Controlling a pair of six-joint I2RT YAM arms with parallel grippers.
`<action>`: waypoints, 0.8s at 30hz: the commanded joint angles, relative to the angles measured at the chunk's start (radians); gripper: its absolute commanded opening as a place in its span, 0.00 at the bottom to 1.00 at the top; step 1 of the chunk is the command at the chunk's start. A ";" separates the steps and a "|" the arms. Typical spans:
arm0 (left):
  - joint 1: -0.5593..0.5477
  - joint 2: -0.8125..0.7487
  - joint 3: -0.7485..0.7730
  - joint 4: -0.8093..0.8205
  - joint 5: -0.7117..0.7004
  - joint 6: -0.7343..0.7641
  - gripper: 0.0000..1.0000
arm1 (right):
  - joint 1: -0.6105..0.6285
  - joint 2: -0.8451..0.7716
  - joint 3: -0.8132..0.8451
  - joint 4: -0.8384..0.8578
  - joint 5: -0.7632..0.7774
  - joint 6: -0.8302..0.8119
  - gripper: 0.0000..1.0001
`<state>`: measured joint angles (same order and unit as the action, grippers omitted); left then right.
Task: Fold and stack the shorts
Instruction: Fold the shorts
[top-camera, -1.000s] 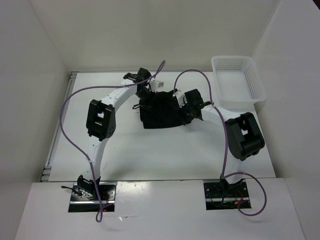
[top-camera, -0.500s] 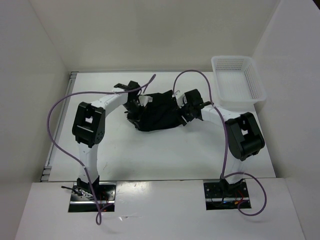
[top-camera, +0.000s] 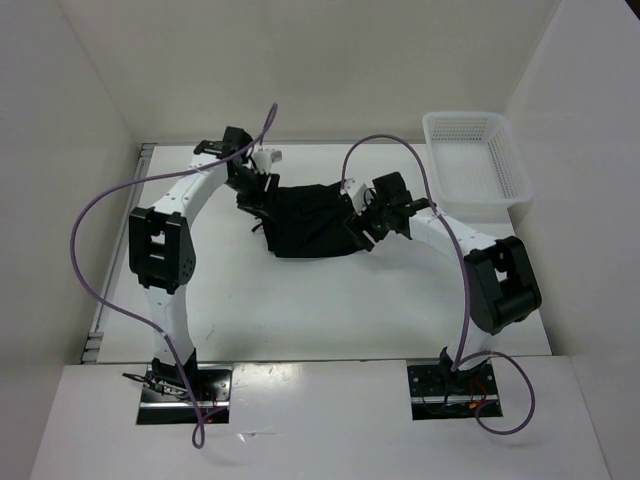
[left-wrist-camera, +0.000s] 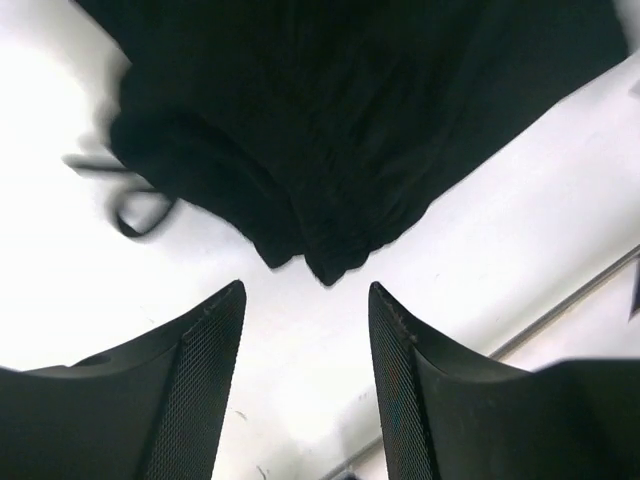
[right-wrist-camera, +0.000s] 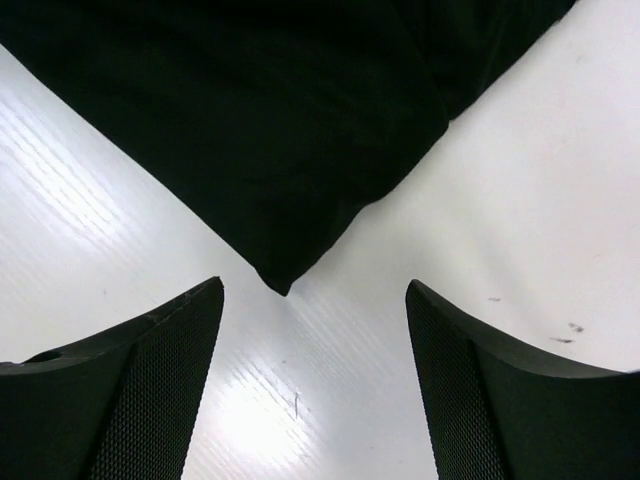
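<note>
1. The shorts (top-camera: 312, 222) are lying in a loosely folded, roughly rectangular black heap at the middle of the white table (top-camera: 300, 300), slightly above centre in the top view.
2. The left gripper (top-camera: 254, 188) is sitting at the upper left edge of the shorts. In the left wrist view its fingers (left-wrist-camera: 205, 340) are standing apart with only bare table between them, so it is released and gripping nothing.
3. In that view a rumpled fold of the shorts (left-wrist-camera: 330, 150) is filling the upper frame, its lowest point ending just above the gap between the fingers. A thin dark cord loop (left-wrist-camera: 140, 210) is trailing out at the cloth's left edge.
4. The right gripper (top-camera: 358, 224) is sitting at the right edge of the shorts. In the right wrist view its fingers (right-wrist-camera: 160, 360) are spread wide and holding nothing.
5. There a pointed corner of the shorts (right-wrist-camera: 270, 150) is reaching down toward the gap, not touching either finger.
6. A white mesh basket (top-camera: 434, 160) is standing at the upper right of the table, well apart from the shorts.
</note>
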<state>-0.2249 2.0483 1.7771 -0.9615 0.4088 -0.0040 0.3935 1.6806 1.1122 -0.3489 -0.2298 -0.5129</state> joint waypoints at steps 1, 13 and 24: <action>0.035 0.001 0.134 -0.012 0.099 0.004 0.60 | 0.036 -0.062 0.026 0.051 -0.030 -0.029 0.78; 0.027 0.314 0.393 0.015 0.010 0.004 0.67 | 0.182 -0.006 -0.014 0.172 0.121 -0.121 0.65; 0.018 0.351 0.406 0.015 0.032 0.004 0.14 | 0.215 0.040 -0.064 0.171 0.139 -0.196 0.58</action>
<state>-0.2020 2.3959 2.1372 -0.9428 0.4313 -0.0074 0.5861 1.6928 1.0695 -0.2264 -0.1112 -0.6819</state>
